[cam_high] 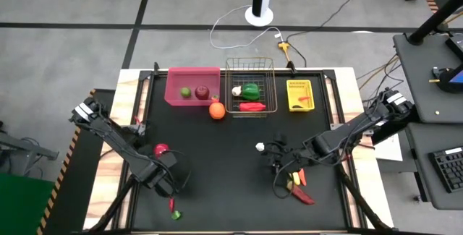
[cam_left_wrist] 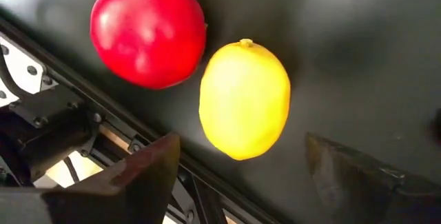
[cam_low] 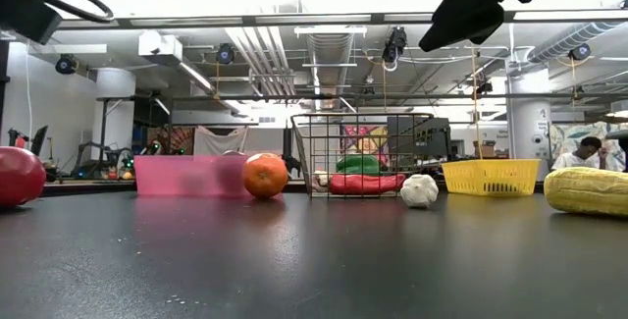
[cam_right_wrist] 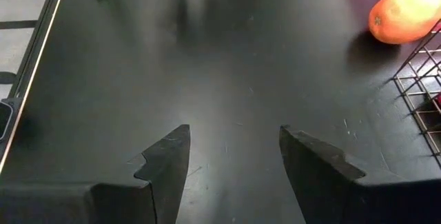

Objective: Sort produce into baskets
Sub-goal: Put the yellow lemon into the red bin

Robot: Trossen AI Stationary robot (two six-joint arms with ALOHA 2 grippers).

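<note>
My left gripper (cam_left_wrist: 241, 176) is open and low over the table's near left (cam_high: 165, 177). Its fingers stand on either side of the near end of a yellow lemon (cam_left_wrist: 244, 100) without touching it. A red apple (cam_left_wrist: 148, 31) lies beside the lemon (cam_high: 160, 149). My right gripper (cam_right_wrist: 234, 162) is open and empty above bare table, near a white garlic (cam_high: 260, 147). The pink bin (cam_high: 193, 85), the wire-mesh basket (cam_high: 250, 95) and the yellow bin (cam_high: 299, 95) stand in a row at the far edge. An orange (cam_high: 216, 110) lies on the table between the pink bin and the basket.
The pink bin holds a lime and a dark red fruit. The basket holds a green pepper, a garlic and a red chilli. Corn and chillies (cam_high: 298, 186) lie near the right arm. A chilli with a green piece (cam_high: 173, 210) lies at the near left edge.
</note>
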